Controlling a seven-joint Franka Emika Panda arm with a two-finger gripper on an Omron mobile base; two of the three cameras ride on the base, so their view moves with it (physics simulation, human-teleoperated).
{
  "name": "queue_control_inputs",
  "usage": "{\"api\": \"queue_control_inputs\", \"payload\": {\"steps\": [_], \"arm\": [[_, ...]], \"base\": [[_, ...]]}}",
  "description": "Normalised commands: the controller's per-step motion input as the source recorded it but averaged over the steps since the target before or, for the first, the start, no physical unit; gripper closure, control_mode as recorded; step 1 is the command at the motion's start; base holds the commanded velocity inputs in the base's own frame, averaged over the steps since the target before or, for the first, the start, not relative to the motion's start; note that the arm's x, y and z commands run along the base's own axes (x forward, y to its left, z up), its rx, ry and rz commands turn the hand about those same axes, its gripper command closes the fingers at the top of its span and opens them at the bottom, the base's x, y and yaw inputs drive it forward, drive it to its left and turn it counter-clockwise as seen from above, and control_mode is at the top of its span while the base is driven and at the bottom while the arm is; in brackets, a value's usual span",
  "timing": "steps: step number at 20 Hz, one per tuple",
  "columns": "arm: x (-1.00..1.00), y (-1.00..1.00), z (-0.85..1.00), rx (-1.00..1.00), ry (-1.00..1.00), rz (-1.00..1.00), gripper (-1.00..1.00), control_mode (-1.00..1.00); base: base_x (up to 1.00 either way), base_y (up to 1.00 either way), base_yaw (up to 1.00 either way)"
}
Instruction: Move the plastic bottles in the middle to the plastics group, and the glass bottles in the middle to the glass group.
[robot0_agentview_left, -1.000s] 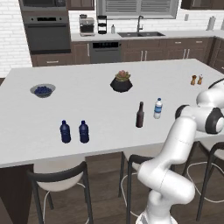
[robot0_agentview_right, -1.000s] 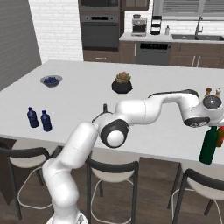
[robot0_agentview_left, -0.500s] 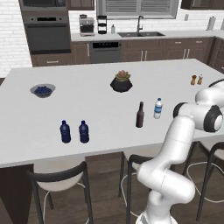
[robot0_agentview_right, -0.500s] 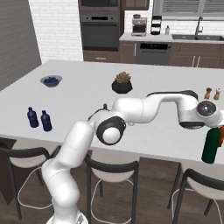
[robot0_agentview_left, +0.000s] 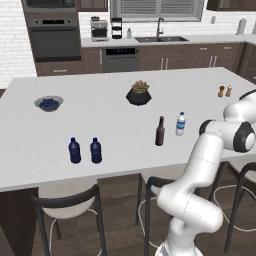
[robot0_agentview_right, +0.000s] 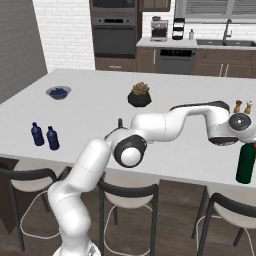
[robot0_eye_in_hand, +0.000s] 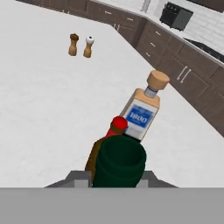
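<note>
The tool (robot0_agentview_right: 245, 150) is pinching the tall dark green glass bottle (robot0_agentview_right: 245, 163) at lower right (near the glass group); the brown beer bottle (robot0_agentview_left: 160, 132) and clear water bottle (robot0_agentview_left: 180, 124) are waiting mid-tabletop (robot0_agentview_left: 115, 130)

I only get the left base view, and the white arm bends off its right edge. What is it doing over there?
Observer: Its jaws are closed on the top of a tall green bottle, at the right end of the counter.
Operator: Is anything near that bottle?
Observer: Yes, the hand view shows a brown bottle with a red cap just beyond it.
Operator: Only that one?
Observer: No, beside that is a square bottle with a blue label and a cork stopper.
</note>
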Motion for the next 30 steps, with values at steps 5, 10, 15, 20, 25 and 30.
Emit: {"api": "queue_control_inputs", "payload": {"steps": [5,10,15,20,25,30], "arm": [[0.00,0.00,0.00,0.03,-0.04,0.00,1.00,-1.00],[0.00,0.02,0.02,0.05,-0.01,0.00,1.00,-1.00],[0.00,0.00,0.19,0.04,-0.09,0.00,1.00,-1.00],[0.00,0.07,0.07,0.05,-0.04,0.00,1.00,-1.00],[0.00,0.17,0.00,0.01,0.00,0.00,1.00,-1.00],[0.00,0.29,0.05,0.04,-0.06,0.00,1.00,-1.00]], "base": [[0.00,0.00,0.00],[0.00,0.00,0.00],[0.00,0.00,0.00],[0.00,0.00,0.00],[0.00,0.00,0.00],[0.00,0.00,0.00]]}}
